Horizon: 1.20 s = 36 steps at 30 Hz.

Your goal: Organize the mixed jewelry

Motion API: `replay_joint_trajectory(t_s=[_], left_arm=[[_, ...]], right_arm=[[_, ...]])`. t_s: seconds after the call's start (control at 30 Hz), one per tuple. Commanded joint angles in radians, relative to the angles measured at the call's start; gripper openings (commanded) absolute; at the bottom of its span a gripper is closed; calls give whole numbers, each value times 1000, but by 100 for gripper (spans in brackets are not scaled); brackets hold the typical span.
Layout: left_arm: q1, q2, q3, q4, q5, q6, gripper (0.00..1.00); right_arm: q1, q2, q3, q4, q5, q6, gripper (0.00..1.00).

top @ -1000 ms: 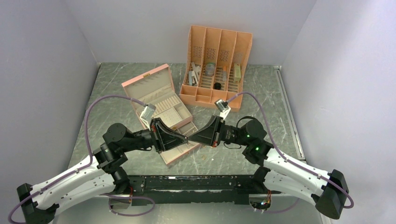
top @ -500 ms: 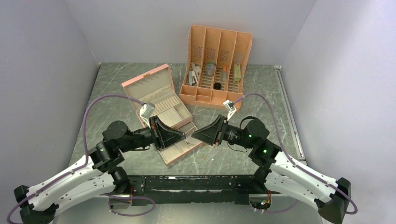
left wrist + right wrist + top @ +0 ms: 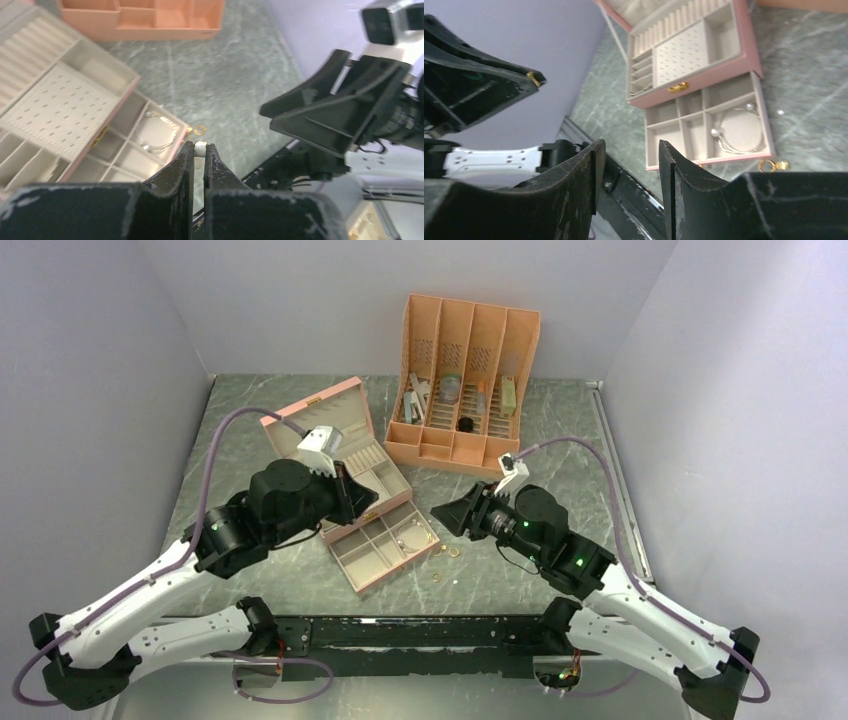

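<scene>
My left gripper [image 3: 200,146] is shut on a tiny pearl-like earring [image 3: 200,147] with a gold back [image 3: 531,77], held in the air above the pink jewelry box [image 3: 345,435] and its pulled-out drawer [image 3: 385,545]. A thin bracelet [image 3: 157,136] lies in one drawer compartment. My right gripper [image 3: 630,145] is open with nothing between its fingers, hovering right of the drawer [image 3: 724,125]. Loose gold rings [image 3: 452,551] lie on the table just off the drawer's right corner, and another gold piece [image 3: 437,577] lies nearer the front edge.
An orange slotted organizer [image 3: 465,380] with grey and black oddments stands at the back, behind the right gripper [image 3: 440,512]. The jewelry box lid stands open toward the back left. The black base rail [image 3: 420,630] runs along the near edge.
The two grippers met tip to tip over the drawer, then drew apart. The right gripper opened and backed off right; the left one pulled back left, still shut on the earring.
</scene>
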Motion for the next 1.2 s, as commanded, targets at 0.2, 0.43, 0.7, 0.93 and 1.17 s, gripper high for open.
replay_joint_trajectory(t_s=[0.2,0.43,0.7,0.93,1.17], left_arm=[[0,174,218,-402,-327,-47,5],[24,325,284,-497,-351,-16,5],[170,470,230,-415,-205,109,5],[310,597,211,-373,-63,191,5],[365,671,214,-358,-10,238,5]], right_arm=[[-2,50,-23,-53,81,-24,48],[-2,67,-37,-45,86,-31,48],[-2,72,-58,-34,71,-28,48],[-2,74,-77,-17,54,-18,48],[-2,86,-90,4,38,-15,47]])
